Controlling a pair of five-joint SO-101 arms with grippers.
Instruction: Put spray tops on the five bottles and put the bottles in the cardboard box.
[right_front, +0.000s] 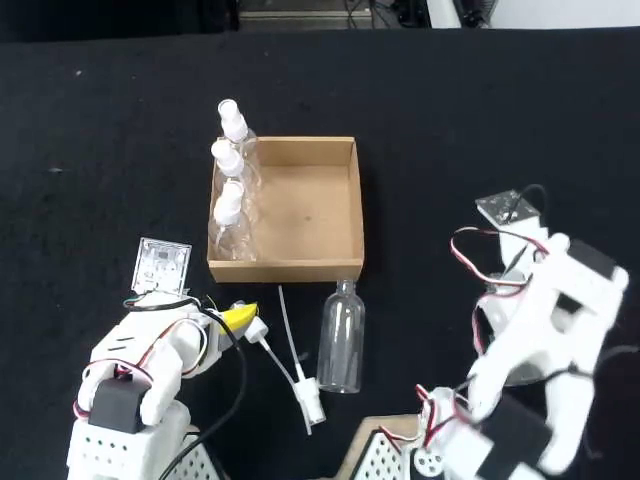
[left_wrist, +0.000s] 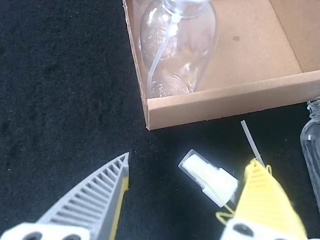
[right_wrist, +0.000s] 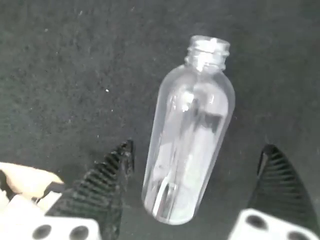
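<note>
Three capped bottles (right_front: 230, 190) lie along one wall of the cardboard box (right_front: 310, 262); one of them shows in the left wrist view (left_wrist: 175, 45). An uncapped clear bottle (right_front: 342, 335) lies on the mat in front of the box. A spray top (left_wrist: 207, 177) rests between the fingers of my open left gripper (left_wrist: 190, 161), close to the yellow finger (left_wrist: 262, 200); nothing is gripped. A second spray top (right_front: 310, 398) with a long tube lies nearby. My right gripper (right_wrist: 198, 149) stands open over an uncapped bottle (right_wrist: 192, 135) lying on the mat.
The whole table is covered by a black mat (right_front: 480, 120). The right arm (right_front: 550, 300) hunches over the near right of the table, its wires looping out. The box's right half (right_front: 320, 200) holds nothing.
</note>
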